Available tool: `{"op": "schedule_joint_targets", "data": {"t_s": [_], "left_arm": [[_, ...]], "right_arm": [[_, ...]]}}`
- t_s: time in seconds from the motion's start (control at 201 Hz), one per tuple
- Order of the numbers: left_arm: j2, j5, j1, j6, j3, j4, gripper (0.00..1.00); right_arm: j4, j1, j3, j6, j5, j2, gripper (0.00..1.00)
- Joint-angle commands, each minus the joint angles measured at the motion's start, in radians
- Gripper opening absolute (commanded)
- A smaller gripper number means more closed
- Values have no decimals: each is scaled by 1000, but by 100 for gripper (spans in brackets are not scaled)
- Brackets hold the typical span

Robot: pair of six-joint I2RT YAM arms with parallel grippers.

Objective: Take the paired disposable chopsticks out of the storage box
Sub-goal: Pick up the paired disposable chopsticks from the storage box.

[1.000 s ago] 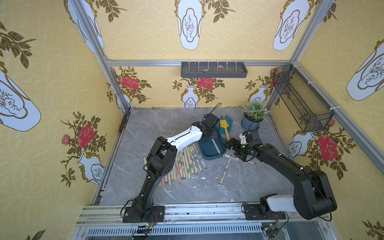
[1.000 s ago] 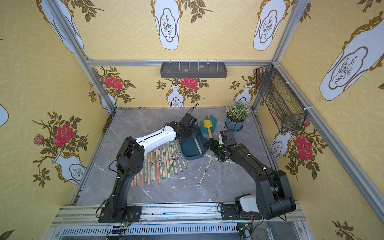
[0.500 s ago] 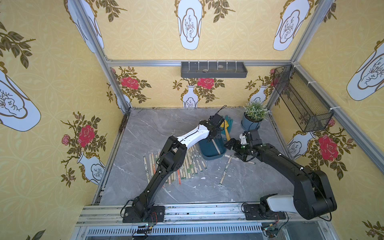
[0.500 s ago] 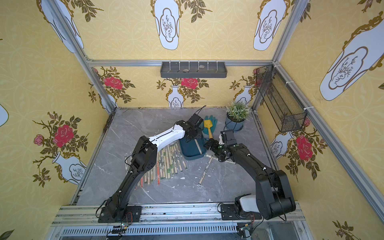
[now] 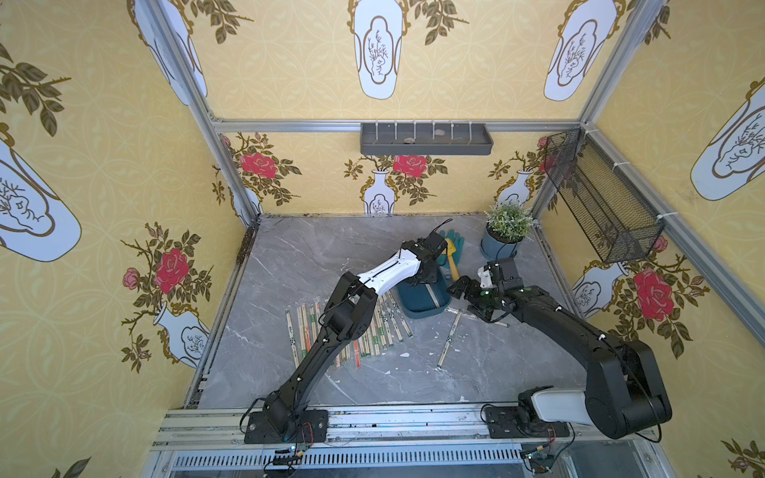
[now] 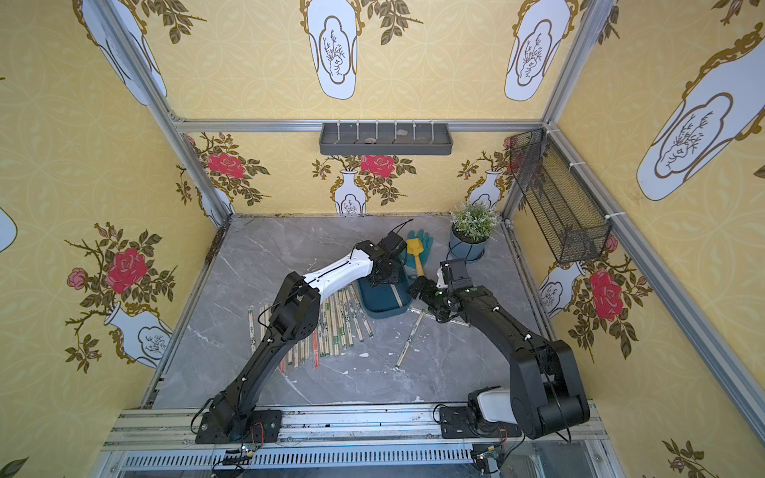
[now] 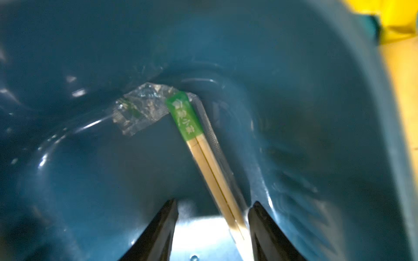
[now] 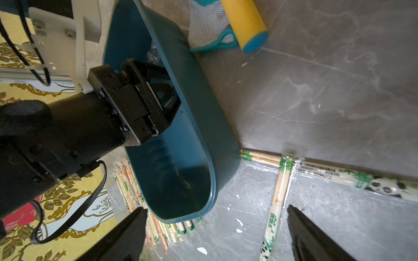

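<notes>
On the left we've got a row of chopsticks (image 5: 387, 329) lying on the tabletop (image 5: 289, 269), partly under the left arm (image 5: 389, 271). Mid-scene, the left jaws sit inside the box (image 5: 418, 304), spread, with one green-tipped pair (image 7: 212, 167) lying between them, close to one jaw. Just right of the box, the right jaws hang spread wide over a few more pairs (image 8: 279, 187) on the tabletop.

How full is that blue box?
Nearly empty: the left wrist view shows just one green-labelled chopstick pair lying on the storage box floor.
</notes>
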Motion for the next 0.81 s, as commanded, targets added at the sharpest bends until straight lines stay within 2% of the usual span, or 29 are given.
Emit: {"op": "schedule_joint_targets", "data": {"t_s": [0.0, 0.149, 0.314, 0.802], "left_arm": [[14, 4, 2, 26, -29, -61, 57], [-35, -8, 2, 27, -116, -28, 49], [-78, -12, 8, 26, -200, 2, 36], [-99, 19, 10, 66, -214, 87, 0]], "right_arm": [[14, 1, 7, -2, -3, -6, 97], [14, 0, 7, 2, -5, -4, 98], [16, 0, 7, 3, -3, -3, 98], [17, 0, 7, 5, -2, 2, 97]]}}
